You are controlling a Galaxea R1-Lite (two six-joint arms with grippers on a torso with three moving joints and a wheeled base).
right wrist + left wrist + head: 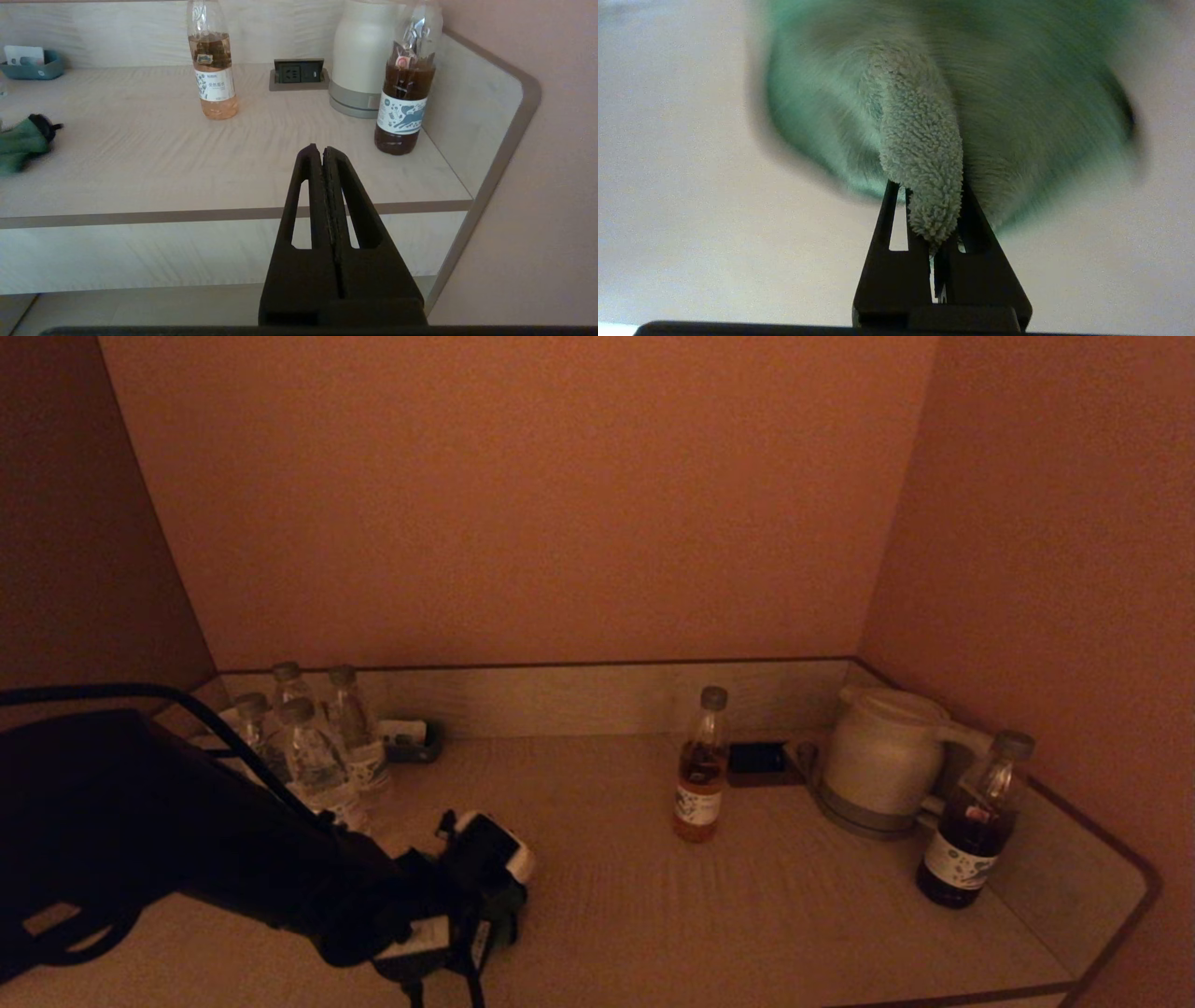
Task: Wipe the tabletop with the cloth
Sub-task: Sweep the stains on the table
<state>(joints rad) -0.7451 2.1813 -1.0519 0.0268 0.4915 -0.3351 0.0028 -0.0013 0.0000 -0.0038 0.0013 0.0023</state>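
I have the cloth (pixel 924 154) pinched in the left gripper (pixel 931 219): its fingers (pixel 887 261) are closed down to a narrow gap on a raised fold of pile, with the rest of the rag spreading out beneath onto the table (pixel 677 186). From the head camera the left arm reaches over the front-left part of the table (pixel 747 915), just in front of the cluster of water bottles (pixel 308 747); the cloth itself is hidden under the wrist there. The right wrist camera catches a green corner of it (pixel 21 144) lying on the surface, well apart from the peach-coloured drink bottle (pixel 212 70).

I judge this rag to be light, soft and floppy, with no stiffness of its own. It should drag and bunch rather than slide flat, so a grip on a central ridge like this one seems right: the loose skirt around it does the wiping. It is not fragile and the fluffy pile should not slip easily out of the grip.

The pinched fold runs away from the fingers along the gripper's own line, so that is its long axis here. The spread part looks roughly round, and I cannot tell which way it points.

The right gripper (pixel 322 156) hangs off the front edge of the table, fingers pressed together on nothing.
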